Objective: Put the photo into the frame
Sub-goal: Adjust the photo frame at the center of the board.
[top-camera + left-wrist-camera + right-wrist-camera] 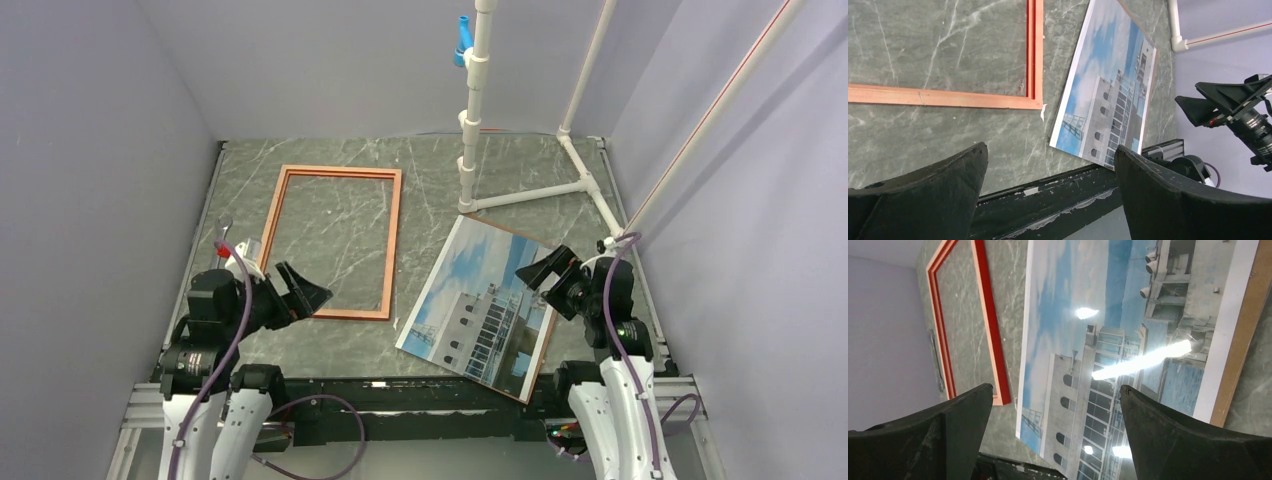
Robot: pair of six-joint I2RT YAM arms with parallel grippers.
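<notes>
**Both grippers wide open, nothing held; photo outside the frame**

Your left gripper [1050,146] has its jaws spread wide with nothing between them. In the top view it sits low by the near-left corner of the frame [394,240], over the marbled grey table [440,180].

Your right gripper [1055,387] is just as wide and also holds nothing. It hangs over the right edge of the photo [480,305].

The frame lies flat on the left half of the table, its long sides running away from you. Its top face looks orange-brown and its inner lip red.

The photo lies picture side up on the right half, turned at an angle, with one corner at the near edge of the table. It rests on a brown board [1240,347], which shows as a strip along one side. The photo's left corner is just beside the frame's near-right corner, with a gap between them.

A white pipe stand [470,130] rises at the back.
</notes>
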